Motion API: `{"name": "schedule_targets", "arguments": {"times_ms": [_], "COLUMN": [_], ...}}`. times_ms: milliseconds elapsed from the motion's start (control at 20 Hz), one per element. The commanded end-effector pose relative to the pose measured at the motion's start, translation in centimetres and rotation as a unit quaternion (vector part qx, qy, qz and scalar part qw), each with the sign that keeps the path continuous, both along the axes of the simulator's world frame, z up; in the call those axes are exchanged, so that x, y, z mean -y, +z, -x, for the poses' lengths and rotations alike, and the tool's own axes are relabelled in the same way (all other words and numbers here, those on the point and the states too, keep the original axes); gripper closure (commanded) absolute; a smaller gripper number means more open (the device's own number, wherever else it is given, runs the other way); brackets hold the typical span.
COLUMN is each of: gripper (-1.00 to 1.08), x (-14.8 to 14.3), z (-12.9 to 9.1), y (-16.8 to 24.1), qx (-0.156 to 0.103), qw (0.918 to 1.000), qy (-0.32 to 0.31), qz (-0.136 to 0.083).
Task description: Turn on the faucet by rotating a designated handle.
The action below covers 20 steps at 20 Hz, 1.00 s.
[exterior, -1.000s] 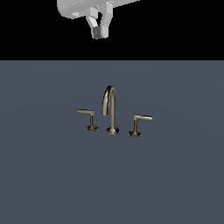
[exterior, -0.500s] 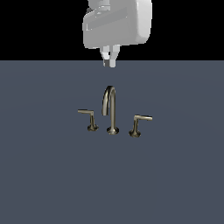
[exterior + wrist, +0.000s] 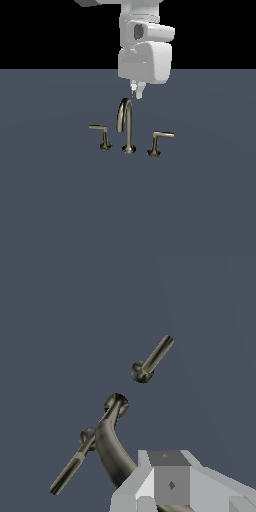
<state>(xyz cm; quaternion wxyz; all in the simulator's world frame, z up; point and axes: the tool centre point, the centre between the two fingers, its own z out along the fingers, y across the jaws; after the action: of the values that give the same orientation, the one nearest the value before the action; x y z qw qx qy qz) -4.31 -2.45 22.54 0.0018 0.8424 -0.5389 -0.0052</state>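
The faucet [image 3: 128,125] stands mid-surface, a tall arched spout with a small lever on each side. The handle [image 3: 161,141], the lever with the paler bar, is on the exterior view's right; its darker twin [image 3: 101,135] is on the left. My gripper [image 3: 136,92] hangs just above and behind the top of the spout, touching nothing. Its fingertips sit close together, and I cannot make out whether a gap separates them. In the wrist view the spout [image 3: 112,448] curves up toward the hand, with the pale handle [image 3: 70,473] on one side and the darker lever [image 3: 154,357] on the other.
The faucet set stands on a flat blue-grey surface [image 3: 60,200] that fills the lower part of the exterior view. Above the gripper, the white wrist and arm [image 3: 145,50] rise out of the frame. Nothing else shows on the surface.
The arm has come down and toward the faucet. The hand now looks smaller, and its fingertips sit just over the spout's arch. The faucet and both levers have not moved.
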Motion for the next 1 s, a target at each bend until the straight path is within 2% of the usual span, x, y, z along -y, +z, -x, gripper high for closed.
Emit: {"name": "schedule_targets", "arguments": {"times_ms": [0,350,950], "gripper": [1.08,1.08,1.08], "x": [1.0,4.4,10.1], "z": [-0.9,-3.3,-5.2], "y": [-1.5,-6.0,-12.1], "qx": [0.001,0.002,0.004], "qw": [0.9993,0.9897,0.9567], "qy": [-0.036,-0.143,-0.291], "qz": [0.001,0.002,0.004]}}
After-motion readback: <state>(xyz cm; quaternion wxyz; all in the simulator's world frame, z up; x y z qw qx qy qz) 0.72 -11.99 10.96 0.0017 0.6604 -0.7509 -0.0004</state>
